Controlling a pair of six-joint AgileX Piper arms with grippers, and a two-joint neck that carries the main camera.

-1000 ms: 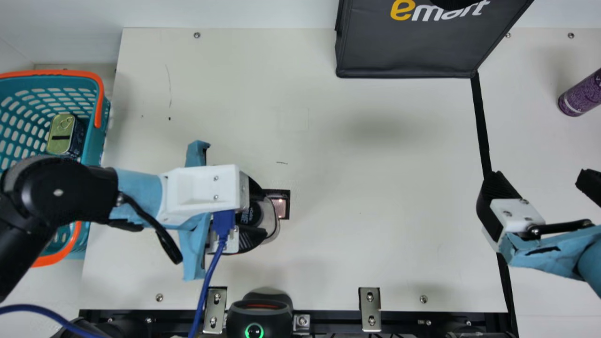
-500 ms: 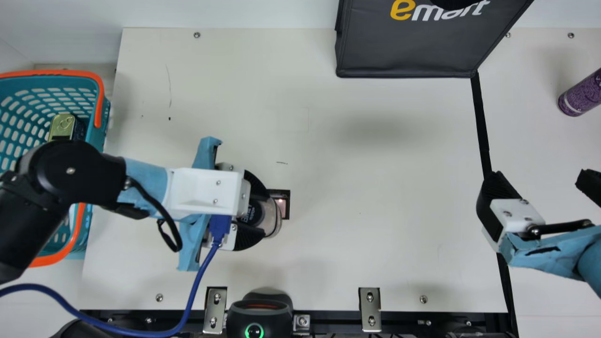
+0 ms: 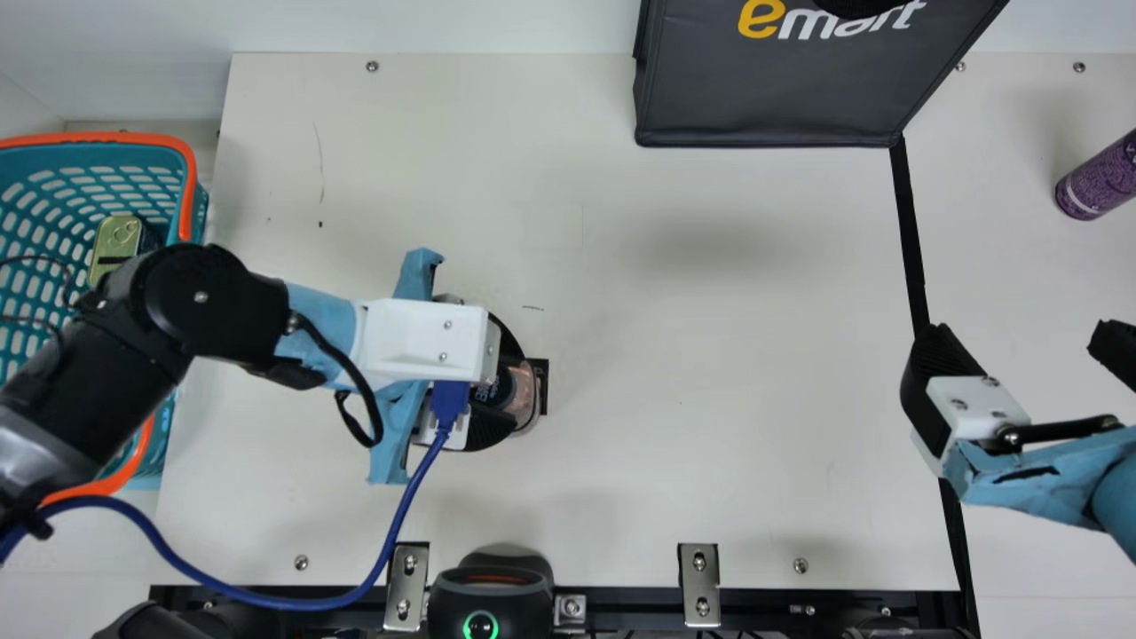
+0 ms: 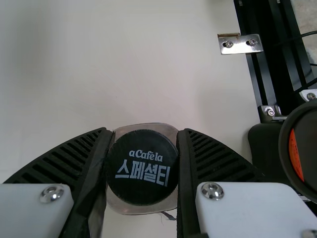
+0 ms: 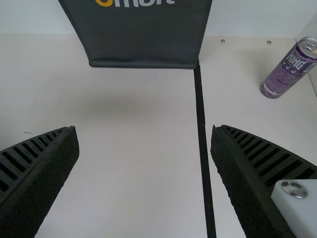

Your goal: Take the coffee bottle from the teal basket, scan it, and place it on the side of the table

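I have a wide free lane over the middle of the cream table (image 3: 710,266), from far edge to near edge. To its left, my left gripper (image 3: 516,390) and the coffee bottle (image 3: 527,401) stand in the way, with my left arm (image 3: 226,311) barring passage over the teal basket (image 3: 182,266). The blue cable (image 3: 266,602) loops across the near left corner; the scanner (image 3: 491,595) obstructs the near edge. The black bag (image 3: 763,89) blocks the far edge, right of centre, and my right gripper (image 3: 1019,337) bounds the lane's right side.
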